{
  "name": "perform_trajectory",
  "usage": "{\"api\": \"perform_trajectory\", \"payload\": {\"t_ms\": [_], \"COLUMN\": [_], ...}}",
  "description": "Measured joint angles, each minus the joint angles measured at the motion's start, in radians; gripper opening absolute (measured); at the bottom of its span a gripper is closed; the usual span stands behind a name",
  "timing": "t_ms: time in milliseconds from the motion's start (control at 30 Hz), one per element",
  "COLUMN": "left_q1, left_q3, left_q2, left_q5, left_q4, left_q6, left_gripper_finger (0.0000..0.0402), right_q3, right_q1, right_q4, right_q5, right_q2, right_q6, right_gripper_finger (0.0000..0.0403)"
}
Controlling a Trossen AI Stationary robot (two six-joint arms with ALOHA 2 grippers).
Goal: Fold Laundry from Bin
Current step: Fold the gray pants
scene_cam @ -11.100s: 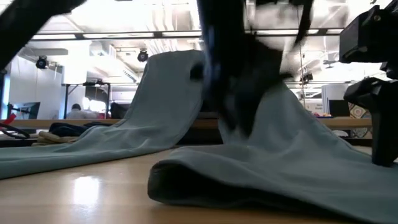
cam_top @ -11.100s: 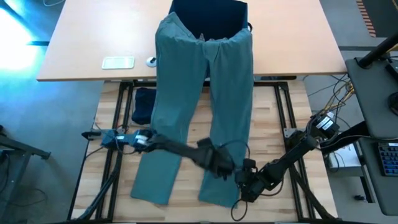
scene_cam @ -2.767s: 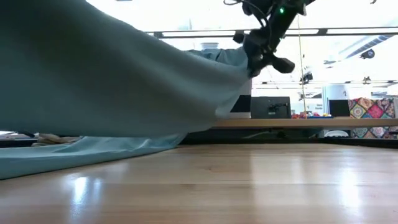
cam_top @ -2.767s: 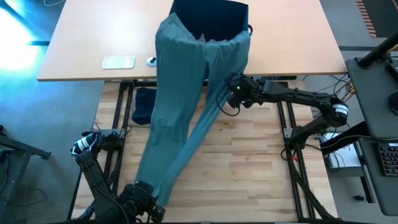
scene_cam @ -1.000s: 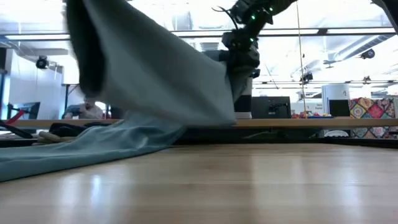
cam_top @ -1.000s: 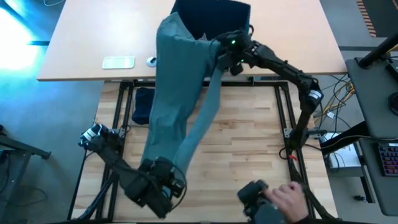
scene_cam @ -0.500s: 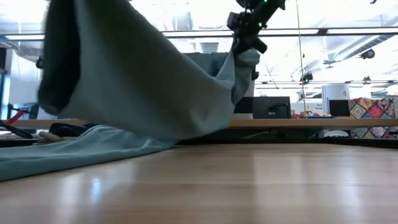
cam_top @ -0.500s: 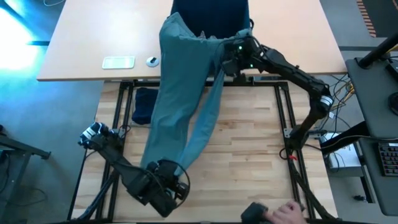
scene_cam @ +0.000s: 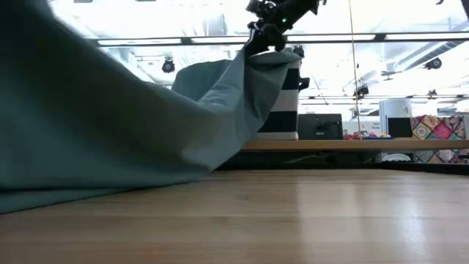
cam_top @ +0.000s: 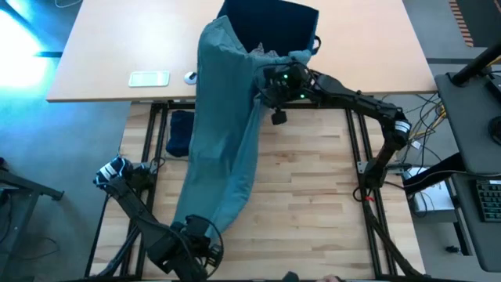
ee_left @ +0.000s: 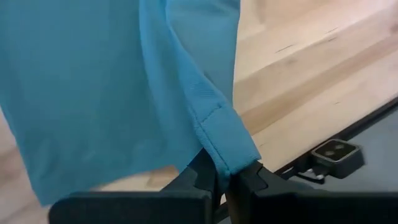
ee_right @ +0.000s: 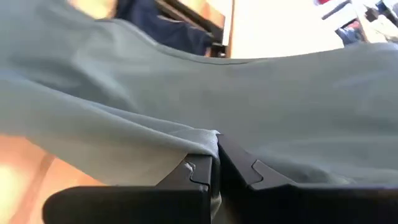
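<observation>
The teal-green garment [cam_top: 227, 133] is out of the bin [cam_top: 270, 22] and stretched between both arms, with its upper end draped at the bin's front edge. The left gripper [ee_left: 225, 177], at the table's near edge, is clamped on a hem corner. The right gripper [ee_right: 216, 163], near the bin, pinches a fold of the same cloth. No completed fold is visible. A navy garment [cam_top: 180, 131] lies on the table, in a compact bundle. The first fold appears to be under way; flattening and further folds remain.
</observation>
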Motion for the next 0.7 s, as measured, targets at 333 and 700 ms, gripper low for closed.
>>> {"api": "perform_trajectory", "payload": {"t_ms": [333,700], "left_q1": [-0.029,-0.018], "left_q3": [-0.069,-0.069], "left_q2": [0.006,0.01], "left_q5": [0.024,0.017], "left_q4": [0.099,0.101], "left_q6": [-0.037,-0.025], "left_gripper_finger": [0.0,0.0], "right_q3": [-0.001,0.043], "right_q1": [-0.015,-0.034], "right_q4": [-0.035,-0.395], "right_q5": [0.155,0.168], "right_q2": [0.029,0.0], "right_q6": [-0.038,0.114], "right_gripper_finger": [0.0009,0.0088]}}
